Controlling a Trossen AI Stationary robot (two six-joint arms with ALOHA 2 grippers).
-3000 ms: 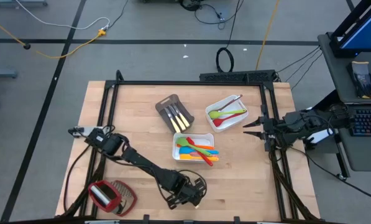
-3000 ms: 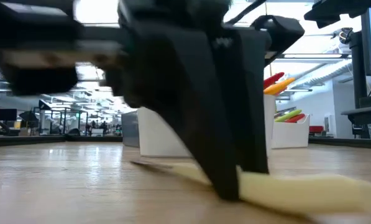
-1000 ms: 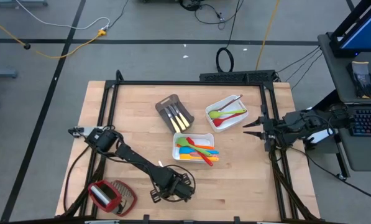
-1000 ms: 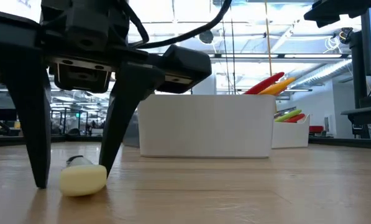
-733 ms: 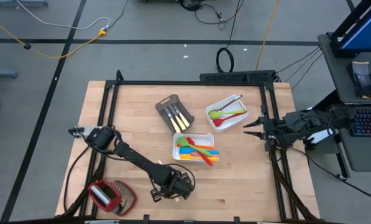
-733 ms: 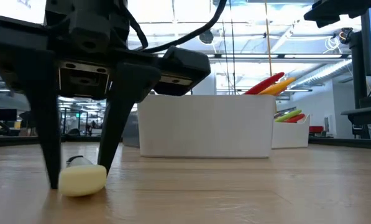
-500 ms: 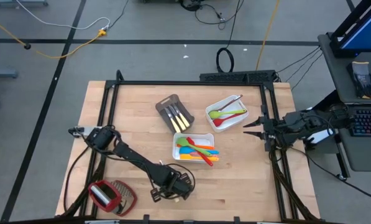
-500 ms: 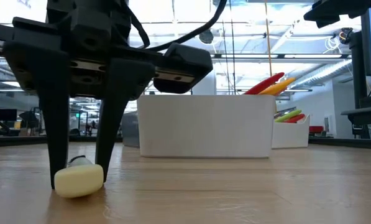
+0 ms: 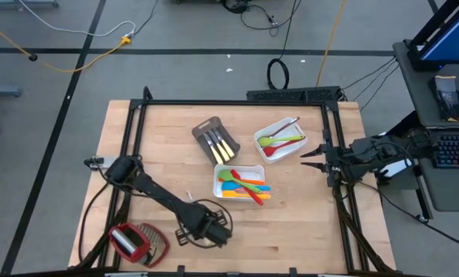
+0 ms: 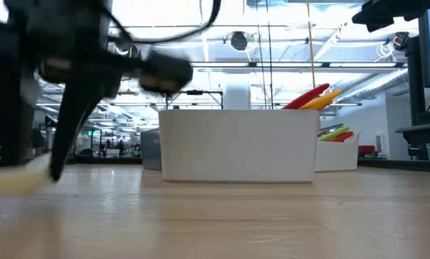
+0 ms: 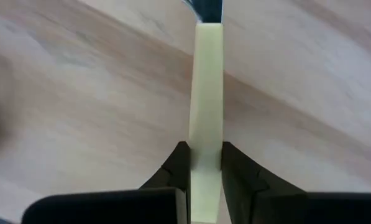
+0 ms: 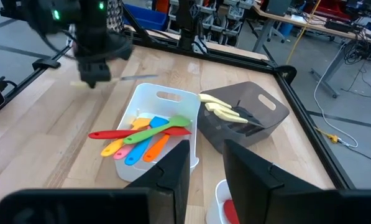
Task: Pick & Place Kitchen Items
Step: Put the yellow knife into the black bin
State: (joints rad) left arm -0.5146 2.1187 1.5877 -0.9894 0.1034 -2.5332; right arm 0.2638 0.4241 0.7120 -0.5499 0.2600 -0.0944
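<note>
A pale-handled metal knife (image 11: 207, 87) sits in my left gripper (image 11: 205, 165), which is shut on it over the table's near part, left of centre (image 9: 184, 231). In the low view the gripper (image 10: 27, 173) shows blurred at the far left. The knife's thin blade (image 9: 188, 198) points toward the far edge. More pale-handled knives lie in a grey-brown tray (image 9: 216, 140). Coloured spoons and spatulas fill a white tray (image 9: 241, 185), and another white tray (image 9: 281, 138) holds red and green ones. My right gripper (image 9: 304, 159) waits open at the table's right edge. My left gripper pinches the knife's pale handle (image 11: 207, 140) between its two fingers (image 11: 180, 168), which come from above, pointing down, and lie across the handle. The knife lies about level, its blade (image 12: 135, 78) sticking out to one side. Whether it is clear of the table I cannot tell.
A red-and-silver thing with a woven part (image 9: 137, 241) lies near the table's near left corner. A black frame (image 9: 137, 131) runs round the table top. Bare wood (image 9: 283, 231) lies to the right of my left gripper.
My left gripper's fingers, standing open on either side of the knife's handle, shut on it. The gripper then moved toward the table's left, taking the knife along from where it lay.
</note>
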